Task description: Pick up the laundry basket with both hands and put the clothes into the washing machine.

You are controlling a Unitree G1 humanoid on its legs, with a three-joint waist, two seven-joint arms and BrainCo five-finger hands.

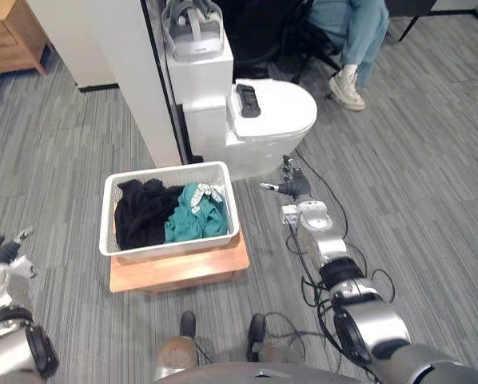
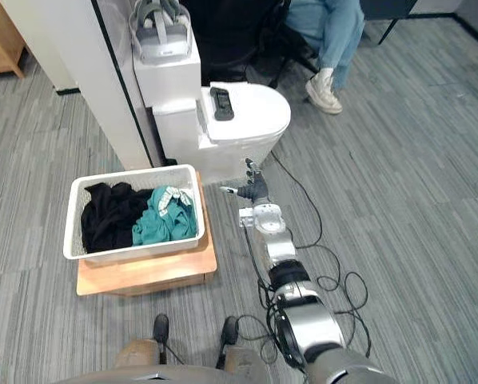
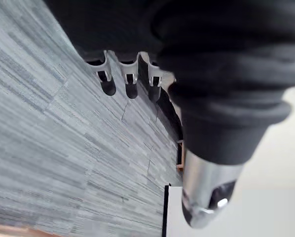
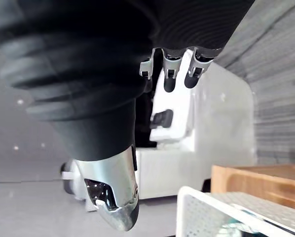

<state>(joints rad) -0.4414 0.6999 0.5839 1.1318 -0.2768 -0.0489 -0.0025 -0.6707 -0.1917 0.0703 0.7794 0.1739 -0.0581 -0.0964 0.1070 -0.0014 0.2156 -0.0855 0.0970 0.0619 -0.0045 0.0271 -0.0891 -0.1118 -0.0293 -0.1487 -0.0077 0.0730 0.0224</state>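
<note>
In the left eye view, the laundry basket [image 1: 169,169] is seen resting on a low wooden platform [image 1: 183,272] on the floor. The clothes [image 1: 175,212], a black heap beside a teal one, lie inside it. The left hand [image 1: 3,253] is held low, well apart from the basket's left side. The right hand [image 1: 295,189] is held near the right side without touching it. The reach for the basket is judged to be the step in hand, with nothing lifted yet.

In the right eye view, a white toilet-shaped fixture [image 2: 255,120] is found just behind the basket, with a dark remote [image 2: 221,103] on its lid and a headset [image 2: 163,28] on its tank. No washing machine can be made out. A seated person's legs [image 2: 327,40] are seen beyond.

In the left wrist view, the left hand's fingers [image 3: 131,88] are shown straight and empty above the grey floor [image 3: 63,148].

In the right wrist view, the right hand's fingers [image 4: 169,81] are likewise extended with nothing held, and the basket's rim is seen close by.

Next, both hands would need to be brought to opposite rims and closed there. The right hand may be crowded by the fixture.
</note>
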